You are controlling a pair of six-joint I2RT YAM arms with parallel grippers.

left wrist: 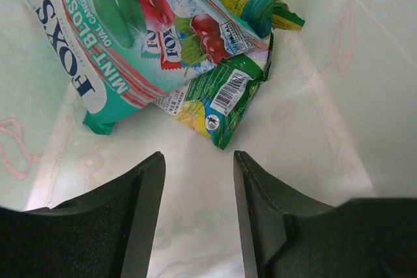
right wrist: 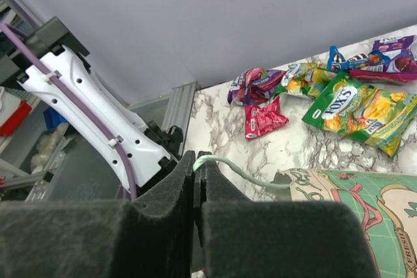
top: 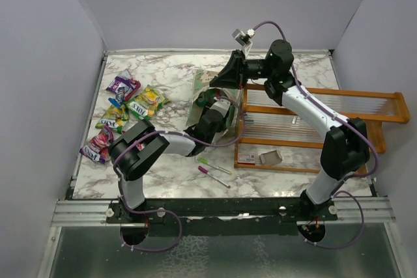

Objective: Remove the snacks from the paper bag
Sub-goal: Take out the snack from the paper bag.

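Observation:
The mint-green patterned paper bag (top: 202,89) stands tilted at the table's middle. My left gripper (left wrist: 199,155) is open and empty inside it, over the cream bag floor. In front of its fingers lie a Fox's mint packet (left wrist: 124,37), a green packet (left wrist: 221,99) and a yellow-green packet (left wrist: 257,1). My right gripper (right wrist: 199,157) is shut on the bag's string handle (right wrist: 241,170) beside the bag's rim (right wrist: 352,206); it also shows in the top view (top: 218,83). Several snack packets lie on the table at the left (top: 148,101), among them a green one (right wrist: 361,105) and a pink one (right wrist: 264,118).
An orange wooden rack (top: 313,122) stands right of the bag, close to the right arm. Two thin pens (top: 214,170) lie in front of the bag. Grey walls enclose the marble table (top: 169,69) on three sides.

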